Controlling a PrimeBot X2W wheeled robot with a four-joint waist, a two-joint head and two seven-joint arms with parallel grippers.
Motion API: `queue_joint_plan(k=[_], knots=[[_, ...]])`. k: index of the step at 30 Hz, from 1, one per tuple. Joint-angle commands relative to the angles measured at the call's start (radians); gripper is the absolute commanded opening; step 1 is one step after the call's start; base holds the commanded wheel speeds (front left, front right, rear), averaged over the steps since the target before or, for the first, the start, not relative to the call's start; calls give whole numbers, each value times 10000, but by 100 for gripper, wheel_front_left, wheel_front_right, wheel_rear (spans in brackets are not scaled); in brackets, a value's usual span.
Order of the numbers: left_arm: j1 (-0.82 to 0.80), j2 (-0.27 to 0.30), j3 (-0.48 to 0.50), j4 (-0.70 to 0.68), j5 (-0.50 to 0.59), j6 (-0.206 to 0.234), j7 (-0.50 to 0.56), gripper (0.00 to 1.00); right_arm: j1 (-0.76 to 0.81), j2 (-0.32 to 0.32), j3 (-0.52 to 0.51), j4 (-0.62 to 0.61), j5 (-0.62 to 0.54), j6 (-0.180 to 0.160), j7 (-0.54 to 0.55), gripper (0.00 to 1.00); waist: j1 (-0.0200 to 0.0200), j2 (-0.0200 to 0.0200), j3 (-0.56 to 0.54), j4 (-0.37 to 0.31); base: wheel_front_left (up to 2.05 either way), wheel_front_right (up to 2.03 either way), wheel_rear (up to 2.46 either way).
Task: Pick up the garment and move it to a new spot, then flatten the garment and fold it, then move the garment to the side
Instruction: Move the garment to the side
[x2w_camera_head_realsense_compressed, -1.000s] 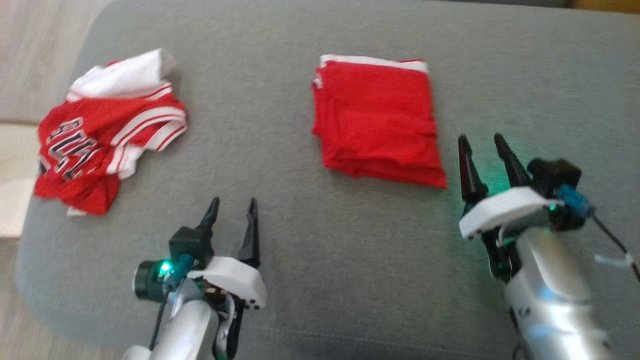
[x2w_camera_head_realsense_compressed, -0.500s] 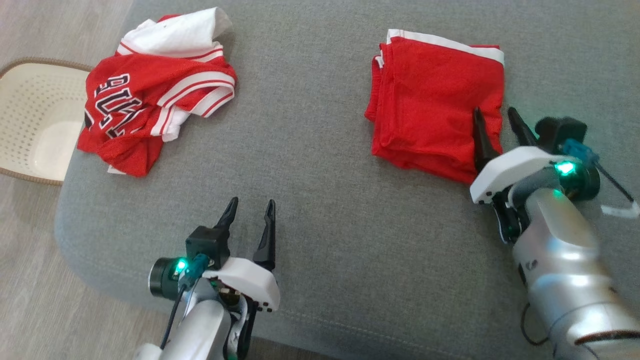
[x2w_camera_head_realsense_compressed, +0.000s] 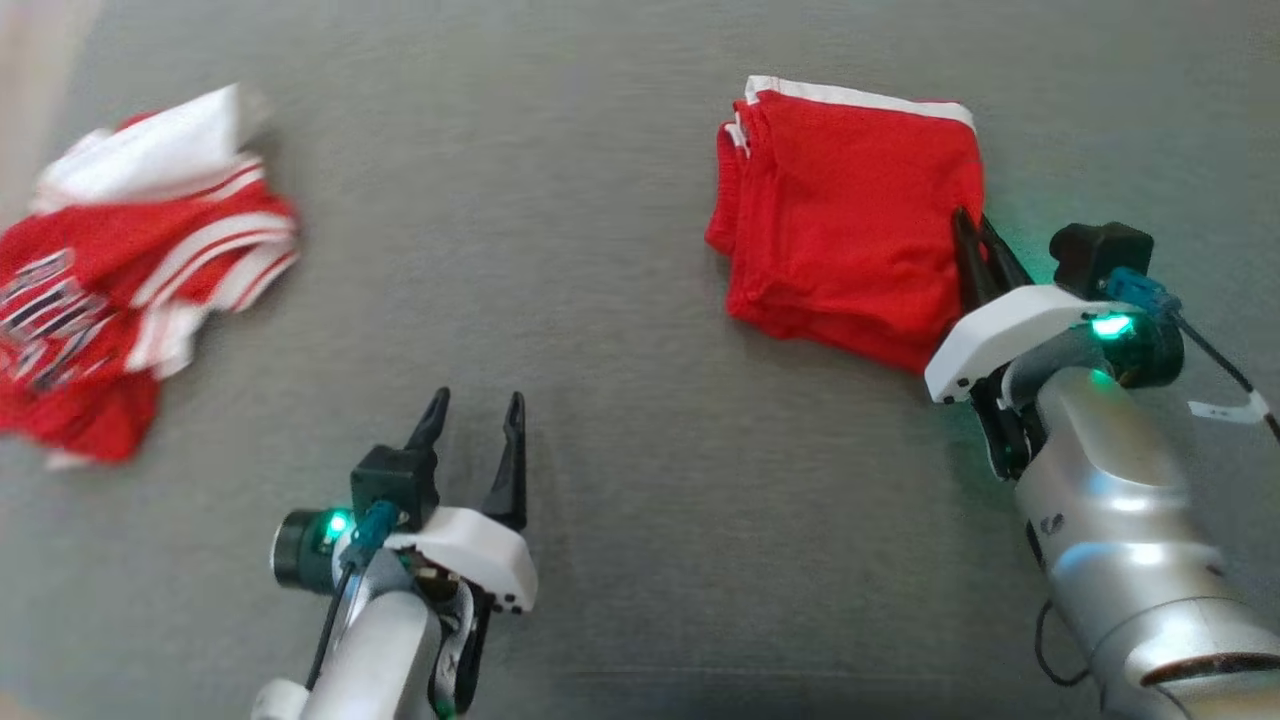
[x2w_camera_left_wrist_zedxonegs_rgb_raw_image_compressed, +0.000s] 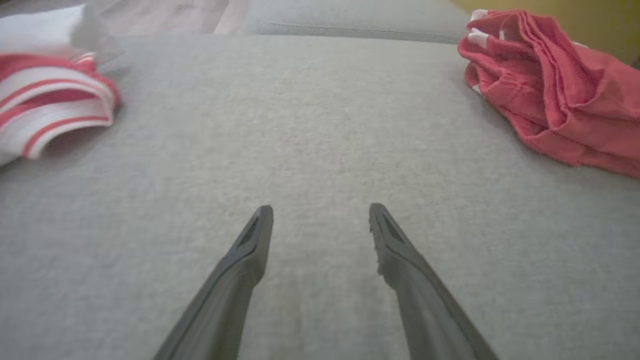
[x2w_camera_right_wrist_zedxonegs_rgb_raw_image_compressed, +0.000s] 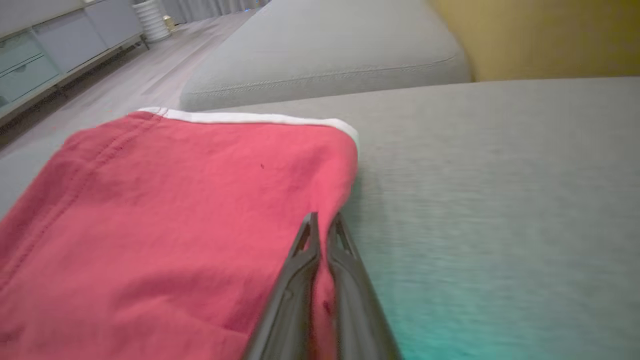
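The right gripper (x2w_camera_head_realsense_compressed: 972, 220) sat at the right edge of the folded red garment (x2w_camera_head_realsense_compressed: 840, 200). Its two dark fingers were pinched together, with a sliver of red cloth caught between them. Its white wrist housing (x2w_camera_head_realsense_compressed: 1000, 335) lay just off the garment's near right corner, with a green light glowing beside it. The silvery right forearm (x2w_camera_head_realsense_compressed: 1110, 520) slanted up toward the garment from nearer the robot. The left gripper (x2w_camera_head_realsense_compressed: 478, 396) was well apart from the garment, to its left and nearer the robot. Its fingers were spread wide, pointed away from the robot and held nothing. The left forearm (x2w_camera_head_realsense_compressed: 385, 650) ran back from it toward the robot's body.
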Motion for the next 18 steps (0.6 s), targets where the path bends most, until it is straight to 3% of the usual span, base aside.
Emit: queue_joint_plan(k=[1,10,14,18], knots=[[-510,158,375,-245,123,-61,-59,100,110,97,174,-376,-101,-9,-135,0,0,0,-91,-1350,0,0,0],[-987,158,496,-58,513,-339,-59,100,252,147,297,-870,-1,-9,-138,0,0,0,89,-4142,0,0,0],[-1117,158,505,26,637,-450,-59,100,319,162,370,-978,121,-9,-138,0,0,0,199,-4891,0,0,0],[-1220,158,438,103,725,-541,-59,100,272,167,379,-1005,130,-9,-138,0,0,0,334,-5133,0,0,0]])
